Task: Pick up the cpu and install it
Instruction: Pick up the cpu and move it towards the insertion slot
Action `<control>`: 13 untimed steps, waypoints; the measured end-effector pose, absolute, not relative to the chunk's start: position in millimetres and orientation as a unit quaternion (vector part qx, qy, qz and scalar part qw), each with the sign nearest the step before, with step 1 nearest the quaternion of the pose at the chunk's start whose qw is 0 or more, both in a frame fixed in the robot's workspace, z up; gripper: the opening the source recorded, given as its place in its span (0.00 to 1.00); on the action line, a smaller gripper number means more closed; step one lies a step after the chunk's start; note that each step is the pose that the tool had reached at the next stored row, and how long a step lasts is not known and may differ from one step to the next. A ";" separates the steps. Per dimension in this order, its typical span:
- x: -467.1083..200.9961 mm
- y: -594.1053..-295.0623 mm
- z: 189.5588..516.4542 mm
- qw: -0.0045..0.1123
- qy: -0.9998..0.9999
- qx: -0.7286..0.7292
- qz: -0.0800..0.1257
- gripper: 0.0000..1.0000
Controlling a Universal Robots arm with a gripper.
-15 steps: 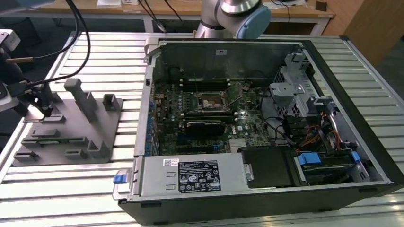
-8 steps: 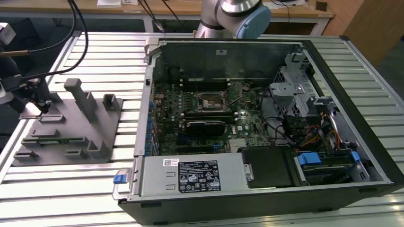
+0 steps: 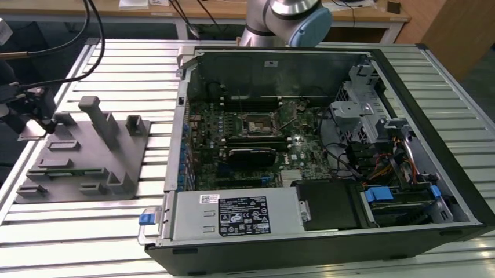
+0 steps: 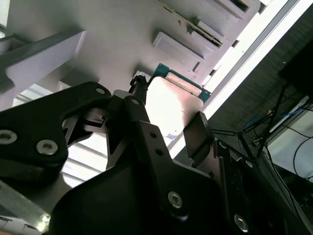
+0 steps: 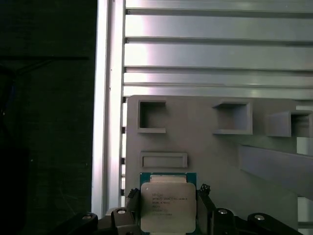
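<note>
Small square silver-topped cpu (image 5: pixel 168 205) with green rim is seen held up near grey plastic holder block (image 5: pixel 205 147), beside slatted metal table (image 5: pixel 195 54). Black gripper (image 5: pixel 168 193) is narrowed to chip width and pressed against two opposite cpu edges.

— What sort of place is it?
— A robotics lab or workshop. A robot arm (image 3: pixel 286 17) stands at a slatted metal surface (image 3: pixel 93 231) carrying an opened computer case (image 3: pixel 309 255) and a grey parts fixture (image 3: pixel 85 162). Wooden desks (image 3: pixel 232 10) stand behind.

Grey holder block (image 3: pixel 138 152) beside open computer case (image 3: pixel 325 252)
</note>
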State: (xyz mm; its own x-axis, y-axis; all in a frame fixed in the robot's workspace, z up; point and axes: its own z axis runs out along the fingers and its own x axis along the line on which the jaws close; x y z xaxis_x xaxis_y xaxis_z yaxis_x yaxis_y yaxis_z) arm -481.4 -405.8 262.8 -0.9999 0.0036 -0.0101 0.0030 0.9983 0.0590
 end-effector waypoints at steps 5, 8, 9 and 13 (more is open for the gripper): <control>-481.4 -405.7 272.8 0.006 1.000 0.002 0.030 0.54; -481.4 -405.7 278.8 0.006 1.000 0.002 0.029 0.54; -481.5 -405.7 280.7 0.006 1.000 0.002 0.029 0.54; -481.4 -405.7 288.9 0.007 1.000 0.002 0.029 0.54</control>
